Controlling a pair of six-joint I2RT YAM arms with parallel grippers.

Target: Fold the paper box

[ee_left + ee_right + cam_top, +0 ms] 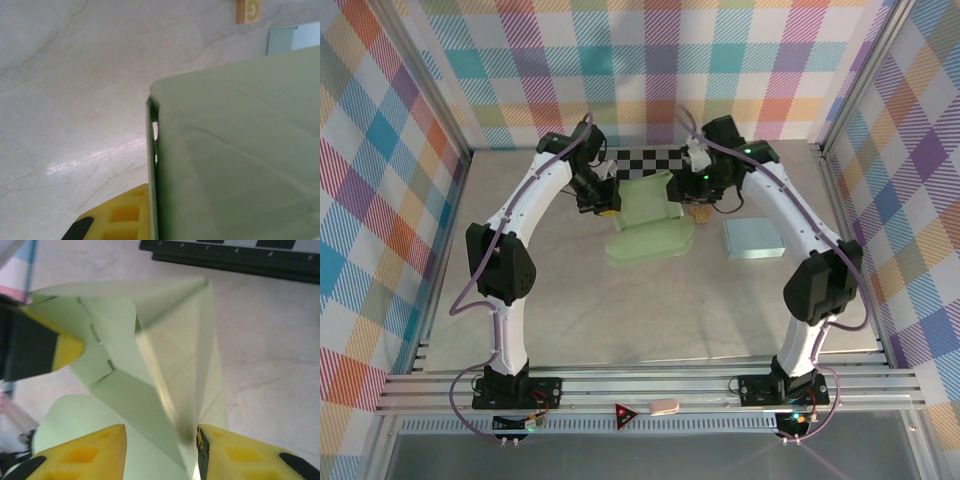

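Standing creased, pale-green paper box (650,225)

Looks down past a yellow fingertip (117,220) at the bottom edge, right beside the upright wall of the pale green paper box (235,150) filling the lower right, onto a pale marbled table (75,75), with a small wooden letter tile (248,10) and a pale blue slab (292,37) at the top right.
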